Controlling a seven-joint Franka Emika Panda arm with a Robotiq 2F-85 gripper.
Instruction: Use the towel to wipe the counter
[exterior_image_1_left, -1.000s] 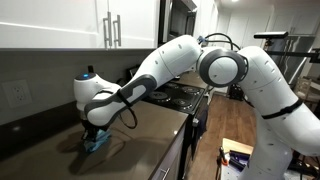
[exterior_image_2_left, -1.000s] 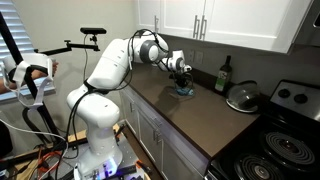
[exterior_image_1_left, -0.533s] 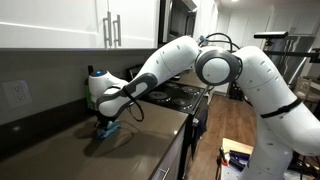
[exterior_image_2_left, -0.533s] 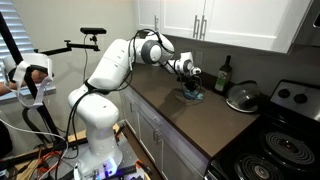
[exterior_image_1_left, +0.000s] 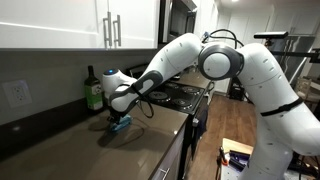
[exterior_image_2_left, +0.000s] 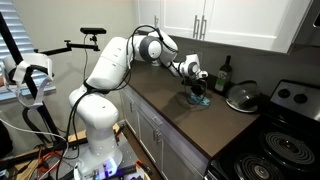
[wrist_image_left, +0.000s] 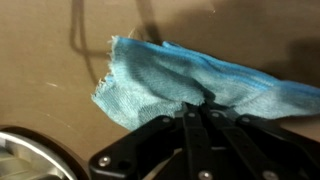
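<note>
The light blue towel (wrist_image_left: 190, 80) lies crumpled on the brown counter (wrist_image_left: 40, 50), filling the middle of the wrist view. My gripper (wrist_image_left: 203, 104) comes in from the bottom of that view, its black fingers pressed together and shut on the towel's near edge. In both exterior views the towel (exterior_image_1_left: 120, 124) (exterior_image_2_left: 200, 99) is a small blue patch under the gripper (exterior_image_1_left: 117, 119) (exterior_image_2_left: 198, 95), pressed down on the counter (exterior_image_1_left: 150, 140) (exterior_image_2_left: 170, 110). The cloth hides the fingertips.
A dark green bottle (exterior_image_1_left: 94, 92) (exterior_image_2_left: 223, 76) stands by the back wall, close behind the gripper. A glass lid (exterior_image_2_left: 243, 97) (wrist_image_left: 30, 155) rests on the counter beside the towel. The black stove (exterior_image_2_left: 275, 135) lies beyond it.
My gripper has dragged the towel along the counter towards the bottle, lid and stove, staying shut on it.
</note>
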